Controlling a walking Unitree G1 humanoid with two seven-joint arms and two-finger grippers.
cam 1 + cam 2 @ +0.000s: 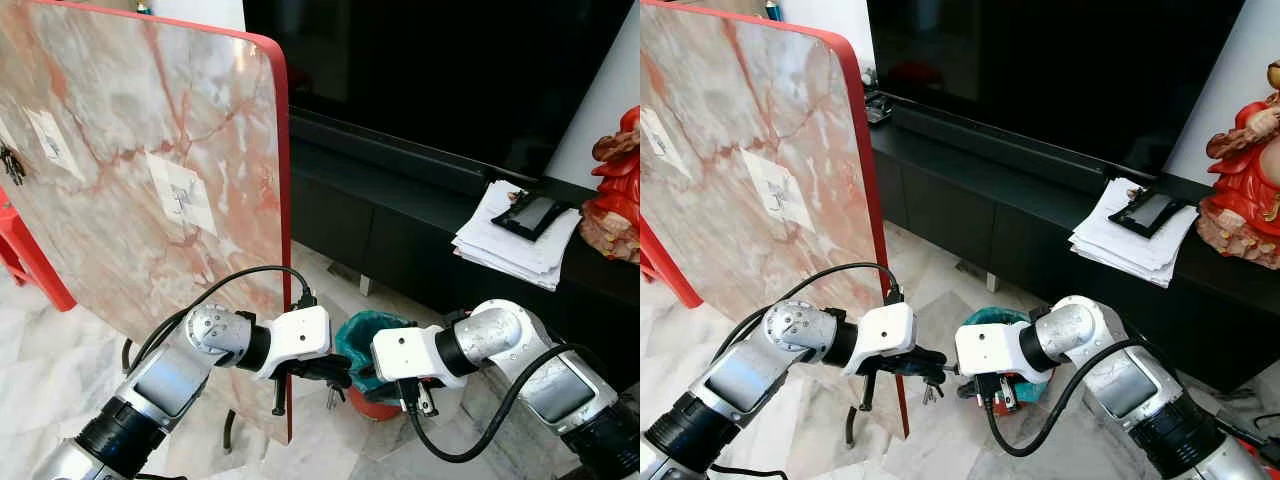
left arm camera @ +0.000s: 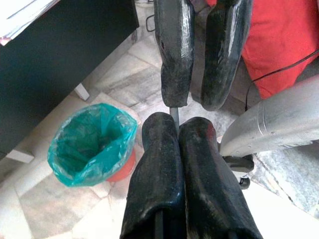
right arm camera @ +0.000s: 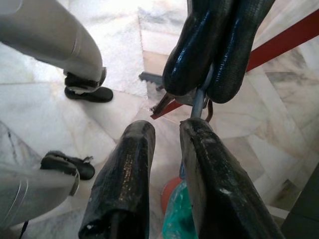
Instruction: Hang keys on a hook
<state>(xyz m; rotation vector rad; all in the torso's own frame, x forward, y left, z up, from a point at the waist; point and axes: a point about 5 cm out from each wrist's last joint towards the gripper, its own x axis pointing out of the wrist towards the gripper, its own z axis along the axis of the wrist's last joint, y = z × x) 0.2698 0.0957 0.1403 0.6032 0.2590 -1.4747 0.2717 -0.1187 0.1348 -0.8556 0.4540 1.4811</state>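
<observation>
The two grippers meet low down, in front of the robot, above the white marble floor (image 1: 40, 370). The left gripper (image 1: 932, 366) has its fingers pressed tight together on the ring of the keys (image 1: 931, 388). In the left wrist view a thin grey bit of metal (image 2: 174, 119) sticks out from between its closed fingers. The keys hang down just under the fingertips — small and dark, so it is hard to count them.

The right gripper (image 3: 167, 134) points at the left one, tip to tip. Its fingers are a little apart, and one finger (image 3: 209, 164) touches the key ring (image 3: 198, 102) from the side. It does not grip the ring.

Just beside the left arm stands a big marble board (image 1: 130, 150) with a red edge, tilted and leaning. It has white stickers with small hooks (image 1: 181, 197) on them. The hooks are well above the keys. One more dark thing (image 1: 12, 163) hangs on the board's far left, but it is cut off at the edge.

Under the grippers sits a small red bin with a green bag (image 2: 89, 144) in it. The right arm hides part of it in the eye views.

Behind is a long dark cabinet (image 1: 400, 215) with a stack of papers (image 1: 510, 245) and a black phone-like thing (image 1: 528, 213) on top. A red statue (image 1: 615, 190) stands at the far right, partly cut off. A big black screen (image 1: 1060, 70) is above.
</observation>
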